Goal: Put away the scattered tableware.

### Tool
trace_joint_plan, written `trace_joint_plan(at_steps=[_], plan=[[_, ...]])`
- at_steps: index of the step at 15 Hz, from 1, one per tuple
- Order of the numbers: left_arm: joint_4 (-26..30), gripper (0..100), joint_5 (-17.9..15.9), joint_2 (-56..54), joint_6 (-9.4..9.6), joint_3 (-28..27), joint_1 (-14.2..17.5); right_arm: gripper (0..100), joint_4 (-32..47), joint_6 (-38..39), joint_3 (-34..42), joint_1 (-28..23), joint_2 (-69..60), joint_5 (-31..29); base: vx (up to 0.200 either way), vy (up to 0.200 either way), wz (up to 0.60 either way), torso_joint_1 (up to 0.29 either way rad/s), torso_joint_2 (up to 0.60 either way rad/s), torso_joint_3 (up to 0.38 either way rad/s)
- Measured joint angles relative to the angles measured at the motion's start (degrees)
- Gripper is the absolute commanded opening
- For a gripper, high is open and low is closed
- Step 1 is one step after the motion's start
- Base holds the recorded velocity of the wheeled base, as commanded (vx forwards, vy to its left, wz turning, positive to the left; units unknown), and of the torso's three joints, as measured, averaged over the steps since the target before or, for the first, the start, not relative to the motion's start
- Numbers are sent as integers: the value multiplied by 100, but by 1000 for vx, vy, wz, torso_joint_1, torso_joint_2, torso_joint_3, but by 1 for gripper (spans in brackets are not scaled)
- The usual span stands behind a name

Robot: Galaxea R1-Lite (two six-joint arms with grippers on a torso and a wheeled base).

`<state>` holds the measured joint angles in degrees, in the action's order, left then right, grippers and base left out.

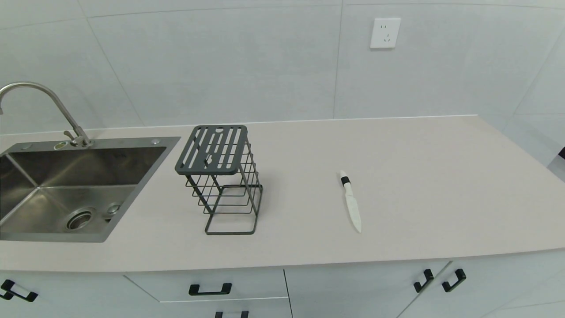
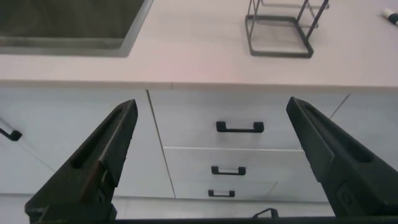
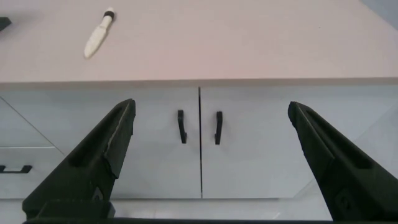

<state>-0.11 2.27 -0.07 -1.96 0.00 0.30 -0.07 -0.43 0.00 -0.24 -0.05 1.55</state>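
Knife (image 1: pixel 351 202) lies flat on the counter (image 1: pixel 441 176), right of the wire rack (image 1: pixel 219 176). It is probably light, stiff and sharp, so grasp the far banded end. Left gripper (image 2: pixel 211 106) and right gripper (image 3: pixel 211 106) are both spread wide.

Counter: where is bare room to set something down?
Bare stretch between rack and knife; a wider one from the knife to the counter's right end; a strip behind both along the wall. Tightest between sink and rack.

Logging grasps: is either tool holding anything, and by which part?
Nothing is held. The left tool and right tool are both open and empty; the knife lies on the countertop.
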Motion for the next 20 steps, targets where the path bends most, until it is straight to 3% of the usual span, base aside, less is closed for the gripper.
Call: trace_joint_plan(at_steps=[3, 13, 18, 20], plan=[[-13, 100, -2, 0, 0, 0, 2, 100, 0, 0, 0, -2, 0, -7, 0, 200, 0, 253, -486, -245], [-2, 100, 11, 0, 2, 0, -4, 100, 0, 2, 0, -2, 0, -7, 0, 0, 0, 52, -95, -47], [-13, 100, 9, 0, -2, 0, 0, 100, 0, 2, 0, -5, 0, -7, 200, 0, 0, -1, 0, 1], [-16, 100, 7, 0, -2, -2, 2, 100, 0, 0, 0, 0, 0, -7, 0, 0, 0, 0, 0, 0]])
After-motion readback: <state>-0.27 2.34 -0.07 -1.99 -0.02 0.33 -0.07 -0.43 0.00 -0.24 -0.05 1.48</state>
